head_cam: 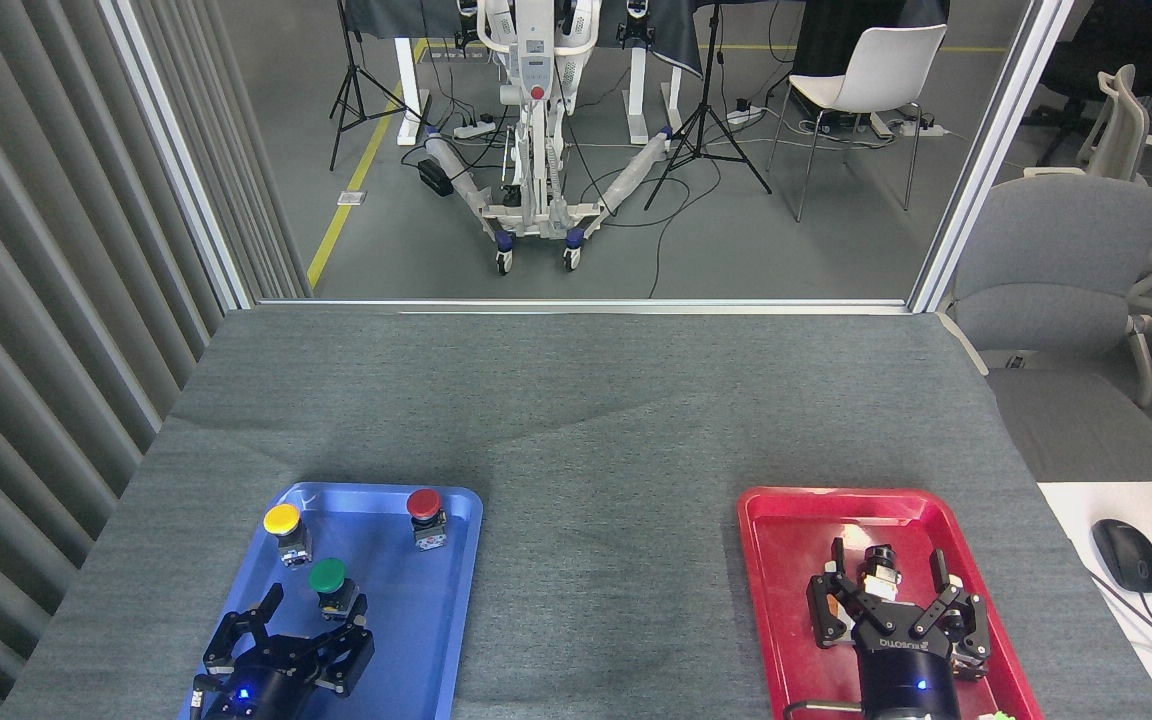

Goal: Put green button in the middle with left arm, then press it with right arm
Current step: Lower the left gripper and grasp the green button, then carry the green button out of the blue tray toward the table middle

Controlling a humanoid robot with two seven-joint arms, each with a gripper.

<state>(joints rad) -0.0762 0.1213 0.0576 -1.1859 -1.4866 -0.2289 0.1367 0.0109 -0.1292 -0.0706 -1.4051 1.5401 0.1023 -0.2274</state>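
Green button (pixel 327 578) sits in blue tray (pixel 416 640), yellow button (pixel 282 521) and red button (pixel 424 505) behind it — wide bare surface (pixel 596 440) between trays. Left claw (pixel 314 607) open, fingers flanking the button's base, contact unclear. Right claw (pixel 896 576) open over red tray (pixel 786 560), straddling a small cylinder (pixel 877 567).
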